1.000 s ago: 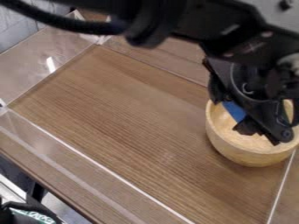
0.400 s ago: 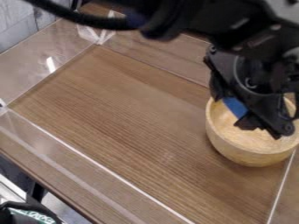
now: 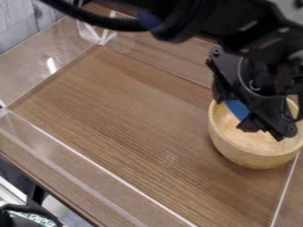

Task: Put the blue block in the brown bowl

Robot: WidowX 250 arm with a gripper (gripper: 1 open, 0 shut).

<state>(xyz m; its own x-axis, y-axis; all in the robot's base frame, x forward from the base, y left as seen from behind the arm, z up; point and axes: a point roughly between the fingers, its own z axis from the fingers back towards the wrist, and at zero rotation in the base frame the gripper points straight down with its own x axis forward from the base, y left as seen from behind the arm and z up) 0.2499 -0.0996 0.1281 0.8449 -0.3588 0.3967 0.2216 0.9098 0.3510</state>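
The brown bowl [image 3: 243, 149] rests at the right side of the wooden table, light wood with a thick rim. My black gripper [image 3: 251, 115] hangs over the bowl's opening, pointing down and shut on the blue block [image 3: 238, 111], a small bright-blue piece showing between the dark fingers [image 3: 275, 124]. The block is held just above the bowl's inside, and the fingers hide most of it. The back part of the bowl is covered by the gripper.
The wooden tabletop [image 3: 119, 115] spreads to the left of the bowl. Clear acrylic walls [image 3: 35, 124] border it at the left and back. The black arm [image 3: 178, 18] crosses the top of the view.
The upper arm has shifted slightly across the top of the view. The gripper and the blue block stay in the same place over the bowl.
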